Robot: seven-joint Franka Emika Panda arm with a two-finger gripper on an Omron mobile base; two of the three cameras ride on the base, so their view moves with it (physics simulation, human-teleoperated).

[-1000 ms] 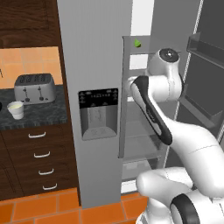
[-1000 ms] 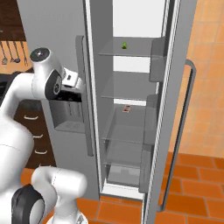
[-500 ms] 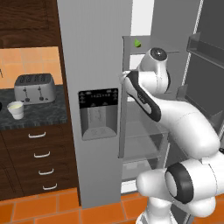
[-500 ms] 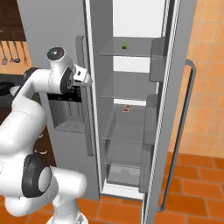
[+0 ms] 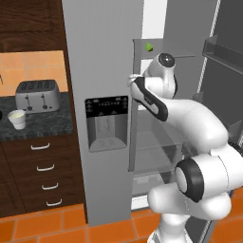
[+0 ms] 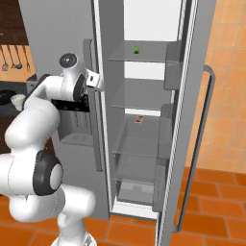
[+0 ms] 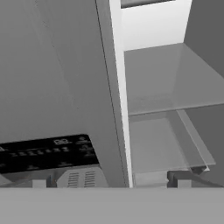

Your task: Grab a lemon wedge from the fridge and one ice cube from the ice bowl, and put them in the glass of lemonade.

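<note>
The tool (image 6: 97, 82) sits at the front edge of the fridge's (image 5: 99, 57) closed left door, higher than the dispenser's control panel; its fingers (image 7: 183, 179) stand wide apart, holding nothing. Beyond it, the right door stands open onto glass shelves. The lemon wedge (image 6: 137, 49) lies on the top shelf (image 6: 144, 58), around the middle of its depth. Off to the left, the glass of lemonade (image 5: 17, 119) stands on the dark counter (image 5: 42, 126) just in front of the silver toaster (image 5: 37, 95).
</note>
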